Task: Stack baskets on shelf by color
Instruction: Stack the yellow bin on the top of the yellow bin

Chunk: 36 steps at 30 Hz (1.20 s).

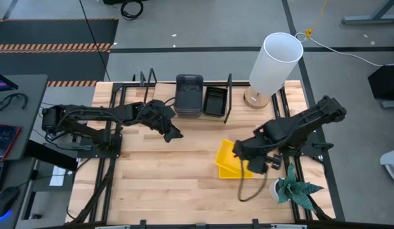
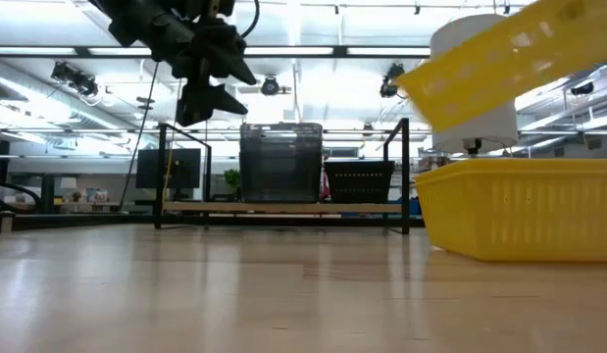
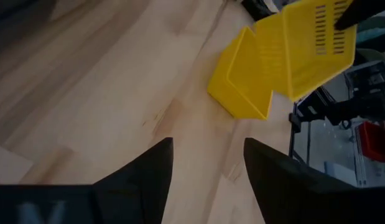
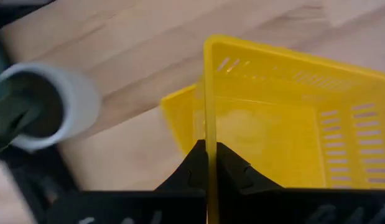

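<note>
The worktop [image 1: 158, 172] carries the shelf [image 1: 184, 117] at its far edge, already holding grey and black baskets. The right gripper [image 4: 206, 163] pinches a tilted yellow basket's [image 4: 285, 118] rim above its twin [image 2: 519, 211]; levelling it should prevent snagging. The left gripper [image 3: 208, 165] hovers, jaws spread.

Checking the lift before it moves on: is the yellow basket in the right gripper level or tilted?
Tilted. The right gripper is shut on the lifted yellow basket, slanting above another yellow basket.
</note>
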Available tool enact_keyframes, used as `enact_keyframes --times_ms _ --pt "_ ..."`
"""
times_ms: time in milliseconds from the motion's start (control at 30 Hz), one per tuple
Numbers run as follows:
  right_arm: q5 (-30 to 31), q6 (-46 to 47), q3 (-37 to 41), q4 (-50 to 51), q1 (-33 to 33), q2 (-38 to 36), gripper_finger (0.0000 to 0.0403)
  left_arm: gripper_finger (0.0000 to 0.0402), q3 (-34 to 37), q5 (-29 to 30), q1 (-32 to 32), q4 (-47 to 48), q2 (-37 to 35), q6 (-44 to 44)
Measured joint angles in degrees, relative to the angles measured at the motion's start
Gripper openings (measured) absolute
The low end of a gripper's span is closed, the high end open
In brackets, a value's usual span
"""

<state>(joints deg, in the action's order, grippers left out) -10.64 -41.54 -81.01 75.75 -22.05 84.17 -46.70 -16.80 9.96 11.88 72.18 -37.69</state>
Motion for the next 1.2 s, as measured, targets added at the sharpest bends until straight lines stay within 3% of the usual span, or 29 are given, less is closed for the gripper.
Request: enact_keyframes --times_ms 233,700,1200 --pt "-2.9 -4.1 0.0 3.3 -3.4 -1.8 0.0007 0.0202 0.0 0.0 0.0 -4.1 0.0 0.0" --pt "-5.3 -12.8 11.2 -8.2 -3.2 -1.8 0.0007 0.0198 0.0 0.0 0.0 -6.9 0.0 -0.6" --pt "-6.0 -17.8 16.9 -16.5 0.9 -1.8 0.0010 0.0199 0.0 0.1 0.0 -7.3 0.0 -0.7"
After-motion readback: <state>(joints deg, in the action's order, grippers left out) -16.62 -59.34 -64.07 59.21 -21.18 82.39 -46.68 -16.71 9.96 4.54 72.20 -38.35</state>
